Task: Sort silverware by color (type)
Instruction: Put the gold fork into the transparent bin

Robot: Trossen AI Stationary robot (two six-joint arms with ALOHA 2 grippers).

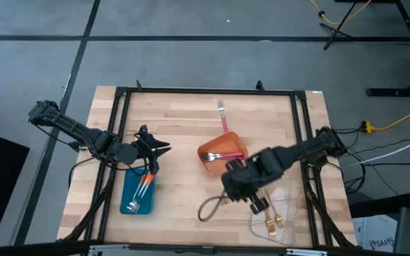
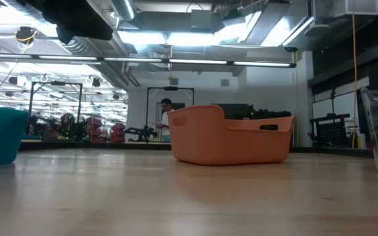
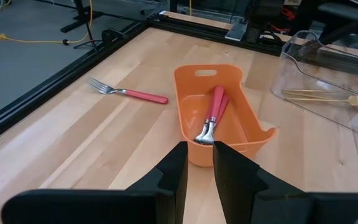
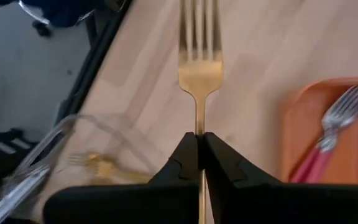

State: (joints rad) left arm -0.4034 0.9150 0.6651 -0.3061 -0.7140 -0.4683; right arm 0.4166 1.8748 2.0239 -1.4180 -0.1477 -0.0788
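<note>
Right claw [image 4: 199, 149] pinches a gold fork [image 4: 199, 68] by the handle, beside the clear tray [image 1: 290, 220]. Likely next: carry over the tray, release. Left claw [image 3: 199, 163] part-open, empty, by the blue tray [image 1: 130, 192].

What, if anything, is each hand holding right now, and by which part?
The right hand pinches a gold fork by its handle, just below the head. The left hand holds nothing.

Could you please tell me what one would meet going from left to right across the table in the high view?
Left gripper above the blue tray of orange-handled forks → pink-handled fork lying loose on the wood → orange tray → right gripper shut on a gold fork → clear tray.
</note>
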